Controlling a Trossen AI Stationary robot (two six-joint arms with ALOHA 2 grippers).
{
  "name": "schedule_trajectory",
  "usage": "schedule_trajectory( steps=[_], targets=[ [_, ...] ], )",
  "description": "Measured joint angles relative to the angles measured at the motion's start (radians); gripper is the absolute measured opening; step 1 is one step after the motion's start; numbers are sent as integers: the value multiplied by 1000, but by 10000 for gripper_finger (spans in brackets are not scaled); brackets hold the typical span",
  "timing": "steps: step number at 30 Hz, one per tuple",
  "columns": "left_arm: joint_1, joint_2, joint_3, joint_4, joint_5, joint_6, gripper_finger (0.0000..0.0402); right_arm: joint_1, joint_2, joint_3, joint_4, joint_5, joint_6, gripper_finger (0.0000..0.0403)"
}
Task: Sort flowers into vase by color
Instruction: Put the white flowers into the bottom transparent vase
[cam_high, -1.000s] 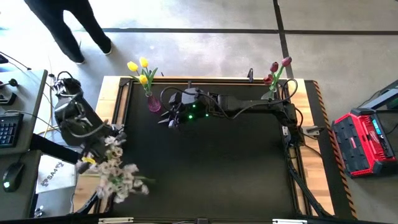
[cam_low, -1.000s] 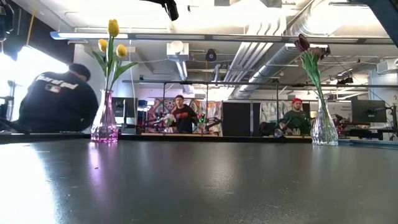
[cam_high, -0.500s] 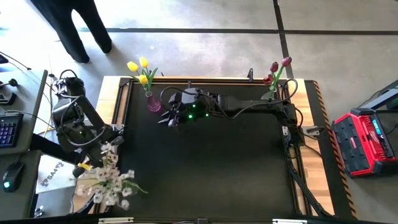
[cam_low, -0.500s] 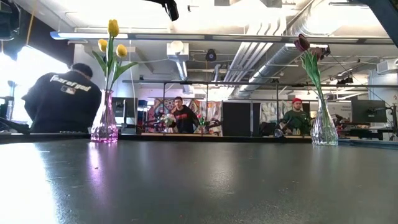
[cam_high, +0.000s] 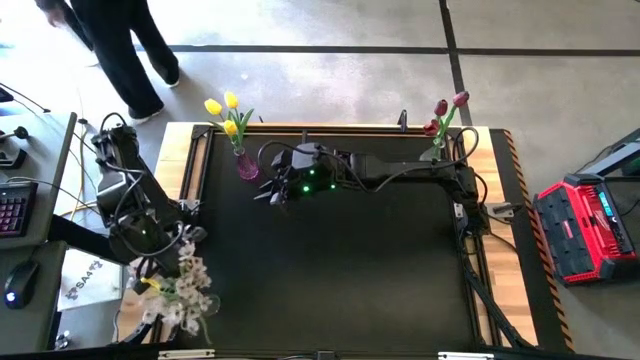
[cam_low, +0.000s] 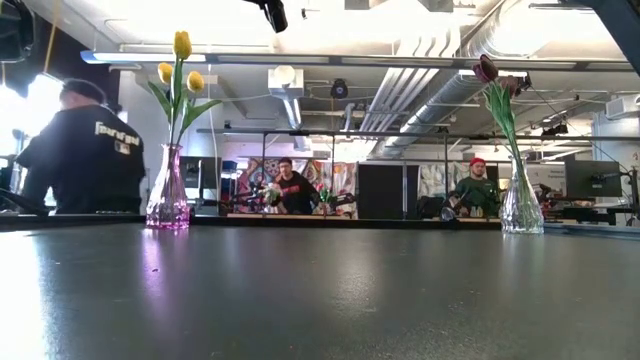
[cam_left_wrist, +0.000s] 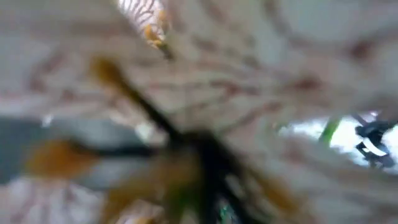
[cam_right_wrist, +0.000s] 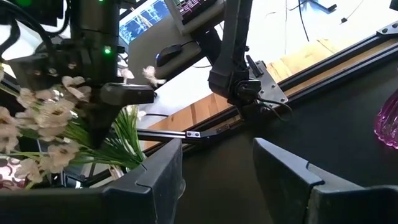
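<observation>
We are seeing the left claw (cam_high: 165, 262) gripping the white flowers (cam_high: 183, 297) at the desk's (cam_high: 340, 270) left edge; the right claw (cam_high: 268, 193), fingers apart, is hovering beside the pink vase (cam_high: 246, 165).

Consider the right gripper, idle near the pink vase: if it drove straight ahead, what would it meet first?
Probably nothing on the table: the right gripper, open, faces bare tabletop. Farther along that line are the left gripper and its white blossom spray, though depth is uncertain.

Dark jointed arms, black cables; green lights glow on right wrist (cam_high: 305, 183).
</observation>
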Motion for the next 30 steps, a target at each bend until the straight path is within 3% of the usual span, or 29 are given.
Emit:
schedule_trajectory(
  steps=[4,8,17,30],
  targets=[
    [0,1,-7,8,-20,-37,45,4,0,0,0,0,6,183],
    [0,1,-7,43,-17,-81,104,9,0,0,0,0,6,183],
    [0,-7,-7,69,107,-223,222,12,0,0,-7,-1,3,183],
    [0,-122,-6,310,120,-278,243,15,0,0,-6,-12,25,183]
  ],
)
